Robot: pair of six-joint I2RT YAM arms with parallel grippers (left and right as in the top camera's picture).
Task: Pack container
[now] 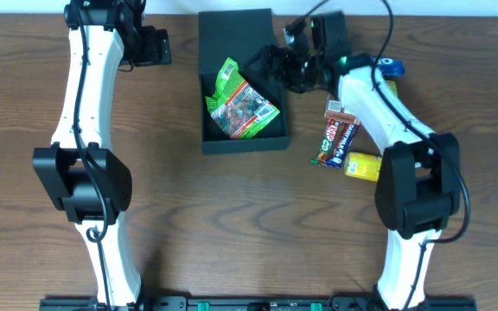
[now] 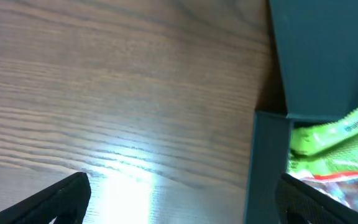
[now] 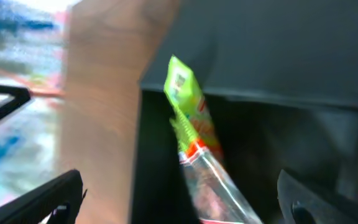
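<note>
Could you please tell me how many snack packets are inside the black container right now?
1. A green-and-red packet lies inside the open container, near the middle of its floor. Anything lying beneath that packet would be hidden.

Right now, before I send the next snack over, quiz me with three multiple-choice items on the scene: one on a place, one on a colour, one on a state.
1. Where is the green packet relative to the container?
A. left of it
B. inside it
C. lifted above it

2. What colour is the container?
A. white
B. black
C. red

3. How is the left claw?
A. open, empty
B. shut on the green packet
C. shut, empty

Answers:
1. B, the packet lies within the container's walls.
2. B, its walls show matte black in every view.
3. A, its fingers stand wide apart with nothing between them.
</note>
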